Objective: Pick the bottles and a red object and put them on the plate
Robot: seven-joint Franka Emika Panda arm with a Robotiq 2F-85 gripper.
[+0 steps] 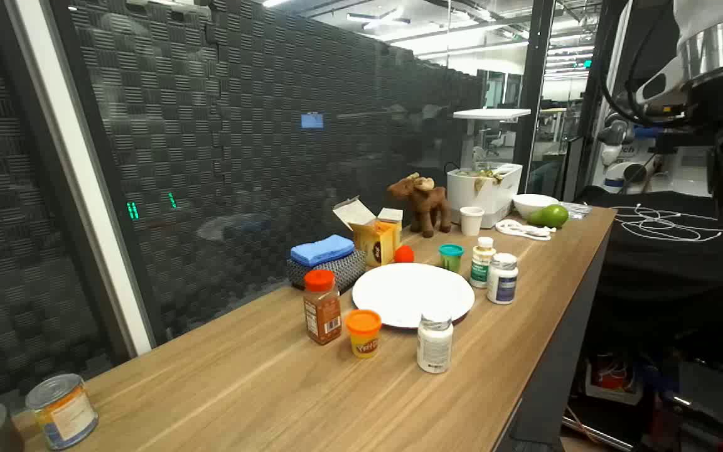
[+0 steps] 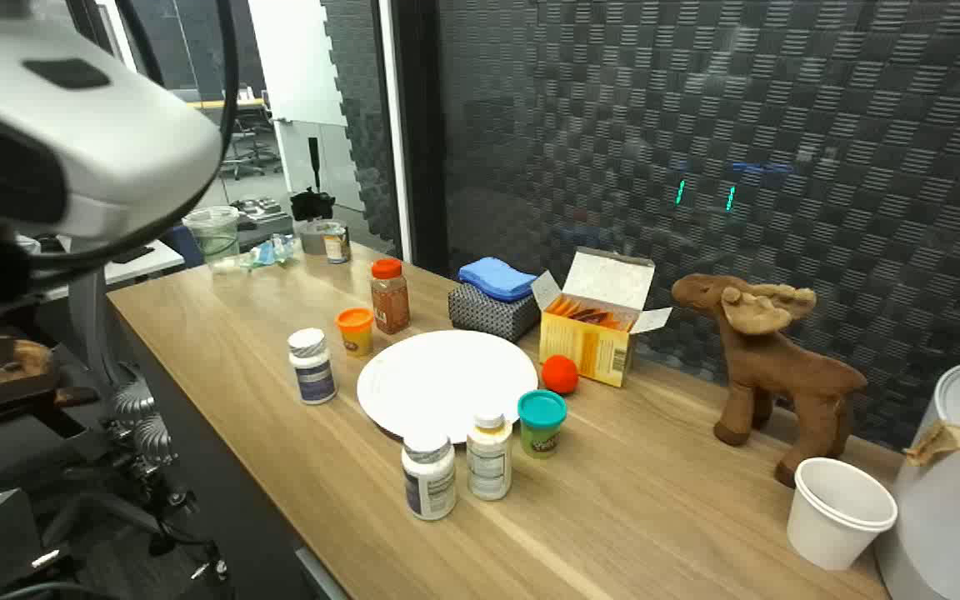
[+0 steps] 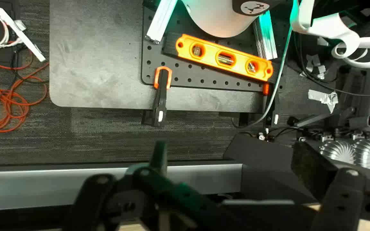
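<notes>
Desk [image 1: 242,383] looks crowded, plate [image 1: 412,295] bare. Hand [image 3: 231,157] is spread wide, nothing in it, well away; coming in that wide, it could topple bottles [image 2: 428,487] standing close round the plate. Red ball [image 2: 560,375], right beside it too, probably rolls if nudged.

Bottles [image 2: 313,375] stand around the white plate [image 2: 442,379], the red object [image 2: 560,375] just beside it.
</notes>
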